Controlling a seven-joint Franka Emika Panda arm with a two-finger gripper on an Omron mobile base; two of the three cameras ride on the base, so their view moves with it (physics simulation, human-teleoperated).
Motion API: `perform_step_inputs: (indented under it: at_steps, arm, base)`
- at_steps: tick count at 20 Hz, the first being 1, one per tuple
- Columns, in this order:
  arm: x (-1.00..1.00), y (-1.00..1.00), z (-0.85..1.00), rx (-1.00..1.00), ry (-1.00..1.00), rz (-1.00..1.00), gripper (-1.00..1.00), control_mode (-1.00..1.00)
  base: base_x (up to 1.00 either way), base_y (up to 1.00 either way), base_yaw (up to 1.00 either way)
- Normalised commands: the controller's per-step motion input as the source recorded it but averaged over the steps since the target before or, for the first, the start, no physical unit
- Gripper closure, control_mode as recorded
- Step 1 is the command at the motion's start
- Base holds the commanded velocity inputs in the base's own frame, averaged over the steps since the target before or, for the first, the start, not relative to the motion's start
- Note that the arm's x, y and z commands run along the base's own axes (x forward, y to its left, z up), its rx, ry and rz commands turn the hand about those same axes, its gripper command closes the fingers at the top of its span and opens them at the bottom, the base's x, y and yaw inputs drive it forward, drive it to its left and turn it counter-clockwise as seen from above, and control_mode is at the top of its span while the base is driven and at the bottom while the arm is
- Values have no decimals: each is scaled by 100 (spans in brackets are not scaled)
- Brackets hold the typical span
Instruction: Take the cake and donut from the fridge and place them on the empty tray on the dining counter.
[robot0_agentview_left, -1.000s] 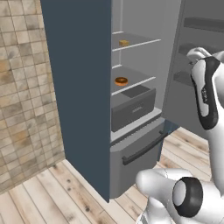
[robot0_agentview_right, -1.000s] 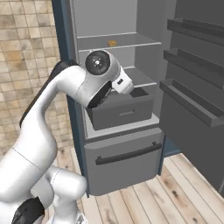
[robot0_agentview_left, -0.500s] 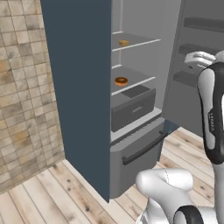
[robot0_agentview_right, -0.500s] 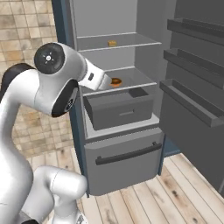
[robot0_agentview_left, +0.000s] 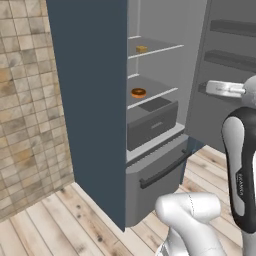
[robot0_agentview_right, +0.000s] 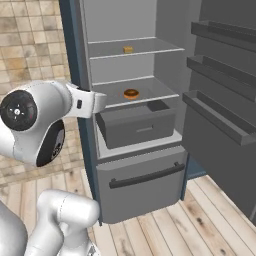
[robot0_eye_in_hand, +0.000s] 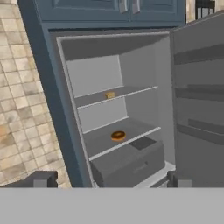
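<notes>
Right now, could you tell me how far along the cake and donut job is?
Done: the fridge stands open, door swung wide. In hand: nothing is held; the hand is open and faces the shelves from outside. Left: the cake sits on the upper shelf and the donut on the shelf below, above the grey drawer. Both have yet to be picked up and carried to the tray.

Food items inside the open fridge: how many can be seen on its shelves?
2. The cake sits on the upper shelf and the donut on the shelf below it, just above the drawer. The drawer's inside is hidden, so it may hold more.
</notes>
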Motion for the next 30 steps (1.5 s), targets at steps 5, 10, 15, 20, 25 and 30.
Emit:
perform_step_inputs:
  at_steps: [5, 10, 15, 20, 25, 30]
  arm:
    - [1, 0, -6, -24, 1, -4, -100, -100]
    - [16, -7, -2, -4, 1, 0, -100, 100]
    - [0, 0, 0, 0, 0, 0, -100, 100]
    - [0, 0, 0, 0, 0, 0, -100, 100]
    - [0, 0, 0, 0, 0, 0, -100, 100]
    - [0, 0, 0, 0, 0, 0, -100, 100]
  base:
    - [0, 0, 0]
    - [65, -70, 0]
    - [59, -76, 2]
    - [14, 65, 6]
    - [47, 11, 47]
    - [31, -44, 65]
